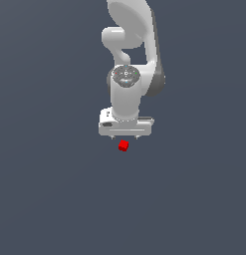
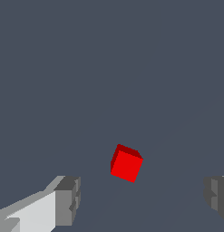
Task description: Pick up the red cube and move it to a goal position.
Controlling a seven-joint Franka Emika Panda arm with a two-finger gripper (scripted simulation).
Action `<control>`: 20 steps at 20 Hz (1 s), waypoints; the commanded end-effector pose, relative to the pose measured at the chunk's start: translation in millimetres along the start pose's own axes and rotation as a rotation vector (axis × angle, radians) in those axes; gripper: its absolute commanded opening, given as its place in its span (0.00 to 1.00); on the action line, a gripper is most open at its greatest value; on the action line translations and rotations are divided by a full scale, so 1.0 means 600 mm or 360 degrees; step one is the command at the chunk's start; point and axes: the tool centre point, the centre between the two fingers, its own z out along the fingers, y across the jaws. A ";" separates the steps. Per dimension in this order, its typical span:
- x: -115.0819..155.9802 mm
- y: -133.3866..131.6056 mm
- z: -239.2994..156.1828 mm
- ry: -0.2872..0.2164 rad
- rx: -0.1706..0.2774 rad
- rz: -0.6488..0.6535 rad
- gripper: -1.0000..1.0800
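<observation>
The red cube (image 1: 123, 145) is a tiny bright red plain cube lying on the flat dark grey floor (image 1: 45, 199), just below the white gripper bar in the exterior view. In the wrist view the red cube (image 2: 126, 163) sits turned at an angle, apart from both fingers. My gripper (image 1: 125, 136) hangs from the white arm, pointing down, right over the cube. In the wrist view my gripper (image 2: 143, 199) is open: its grey fingertips (image 2: 68, 199) stand wide apart, one at each side, and nothing is between them.
The white arm (image 1: 132, 60) rises behind the gripper toward the top of the exterior view. Nothing else shows on the dark grey floor (image 2: 86, 68).
</observation>
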 end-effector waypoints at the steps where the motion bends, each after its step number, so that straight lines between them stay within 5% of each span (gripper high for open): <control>1: 0.000 0.000 0.000 0.0000 0.0000 0.0000 0.96; 10: -0.009 0.003 0.033 0.0007 0.0000 0.0086 0.96; 20: -0.038 0.008 0.143 0.0031 0.0001 0.0373 0.96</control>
